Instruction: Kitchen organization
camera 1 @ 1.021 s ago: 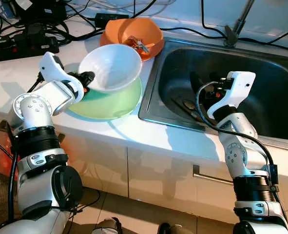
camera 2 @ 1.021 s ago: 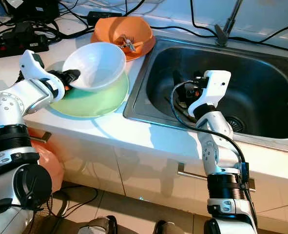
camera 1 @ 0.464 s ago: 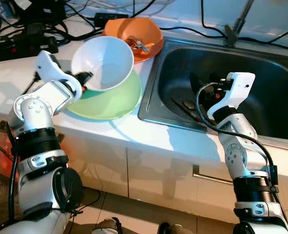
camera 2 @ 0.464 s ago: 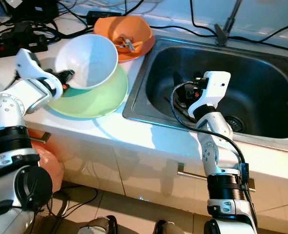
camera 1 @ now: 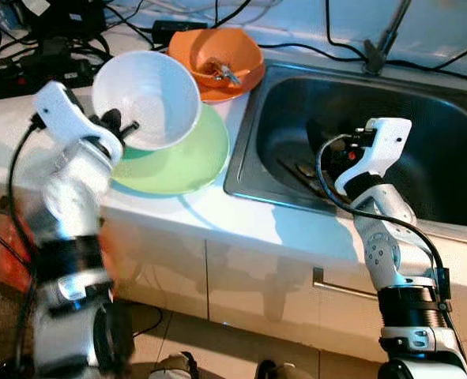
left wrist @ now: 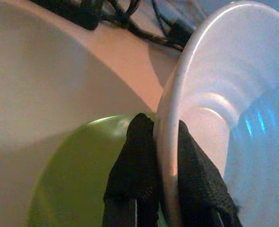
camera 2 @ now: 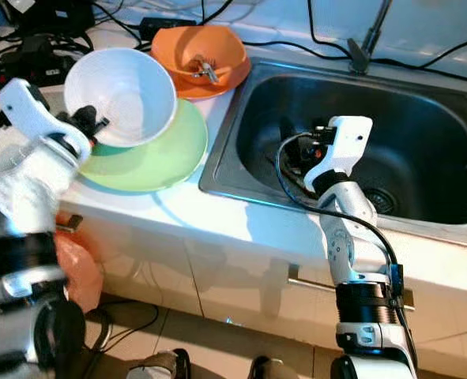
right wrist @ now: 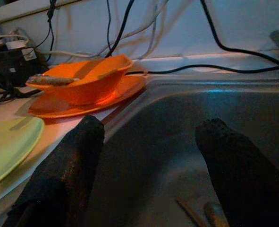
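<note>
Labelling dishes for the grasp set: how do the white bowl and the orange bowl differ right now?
The white bowl is tipped up, its rim pinched by the left gripper above the green plate; the orange bowl sits upright on the counter beside the sink. The white bowl looks empty; the orange bowl holds small utensils. The white one looks rounder and deeper. Both are open bowls.

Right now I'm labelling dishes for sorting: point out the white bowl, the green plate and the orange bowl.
white bowl (camera 1: 148, 99), left eye view, on its inner wall.
green plate (camera 1: 187, 160), left eye view, on its bare right part.
orange bowl (camera 2: 182, 49), right eye view, on its inner left wall.
</note>
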Available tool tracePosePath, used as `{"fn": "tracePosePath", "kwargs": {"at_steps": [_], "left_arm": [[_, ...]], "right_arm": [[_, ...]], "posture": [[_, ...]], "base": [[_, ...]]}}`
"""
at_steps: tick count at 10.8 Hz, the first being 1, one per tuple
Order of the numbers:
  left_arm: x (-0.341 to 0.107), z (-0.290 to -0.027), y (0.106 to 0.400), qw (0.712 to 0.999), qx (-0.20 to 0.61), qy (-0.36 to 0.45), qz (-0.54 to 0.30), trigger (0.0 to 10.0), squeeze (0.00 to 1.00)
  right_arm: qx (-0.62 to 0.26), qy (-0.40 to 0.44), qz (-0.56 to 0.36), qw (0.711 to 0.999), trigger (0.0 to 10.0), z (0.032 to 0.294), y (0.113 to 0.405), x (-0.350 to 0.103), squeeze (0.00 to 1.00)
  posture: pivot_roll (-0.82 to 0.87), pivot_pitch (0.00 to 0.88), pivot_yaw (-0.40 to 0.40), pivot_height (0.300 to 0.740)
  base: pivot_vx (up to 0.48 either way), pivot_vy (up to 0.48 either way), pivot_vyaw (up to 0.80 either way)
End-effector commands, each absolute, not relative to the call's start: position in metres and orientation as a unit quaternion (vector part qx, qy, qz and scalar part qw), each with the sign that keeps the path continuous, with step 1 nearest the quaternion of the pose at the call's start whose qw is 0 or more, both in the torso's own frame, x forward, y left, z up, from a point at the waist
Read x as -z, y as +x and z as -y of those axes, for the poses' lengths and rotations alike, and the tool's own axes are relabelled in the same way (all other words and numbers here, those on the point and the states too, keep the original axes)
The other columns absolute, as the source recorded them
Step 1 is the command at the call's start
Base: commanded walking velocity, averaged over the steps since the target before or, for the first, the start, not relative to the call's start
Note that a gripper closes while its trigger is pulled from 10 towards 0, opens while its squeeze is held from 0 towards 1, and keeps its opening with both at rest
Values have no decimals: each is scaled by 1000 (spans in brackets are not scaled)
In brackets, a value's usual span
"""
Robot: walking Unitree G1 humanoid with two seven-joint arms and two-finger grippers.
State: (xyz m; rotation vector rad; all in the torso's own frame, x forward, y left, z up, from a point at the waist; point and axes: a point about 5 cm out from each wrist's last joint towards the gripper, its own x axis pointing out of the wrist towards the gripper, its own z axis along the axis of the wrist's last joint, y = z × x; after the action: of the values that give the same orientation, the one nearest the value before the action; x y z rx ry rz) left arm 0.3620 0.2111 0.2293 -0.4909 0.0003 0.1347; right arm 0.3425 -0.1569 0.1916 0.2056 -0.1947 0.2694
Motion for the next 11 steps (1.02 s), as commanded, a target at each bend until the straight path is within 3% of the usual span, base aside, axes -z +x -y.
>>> {"fn": "tracePosePath", "kwargs": {"at_steps": [1,2,5,9,11], "left_arm": [[-234,-202,360,979,-43,-194,42,0,0],[-239,-184,356,983,3,-153,104,0,0],[-253,-157,351,977,65,-122,162,0,0],[-254,-135,348,969,125,-118,177,0,0],[-255,-121,345,962,161,-127,183,0,0]], "right_arm": [[-143,109,96,979,10000,155,342,-194,0],[-181,134,84,971,10000,143,340,-198,0],[-278,160,73,944,10000,122,328,-201,0],[-353,183,71,915,10000,109,313,-208,0],[-346,179,71,918,10000,111,315,-209,0]], "posture": [[103,129,-19,740],[98,129,-17,740],[97,131,-20,740],[96,131,-16,740],[97,130,-16,740]], "base": [[0,0,0],[0,0,0],[0,0,0],[0,0,0],[0,0,0]]}}
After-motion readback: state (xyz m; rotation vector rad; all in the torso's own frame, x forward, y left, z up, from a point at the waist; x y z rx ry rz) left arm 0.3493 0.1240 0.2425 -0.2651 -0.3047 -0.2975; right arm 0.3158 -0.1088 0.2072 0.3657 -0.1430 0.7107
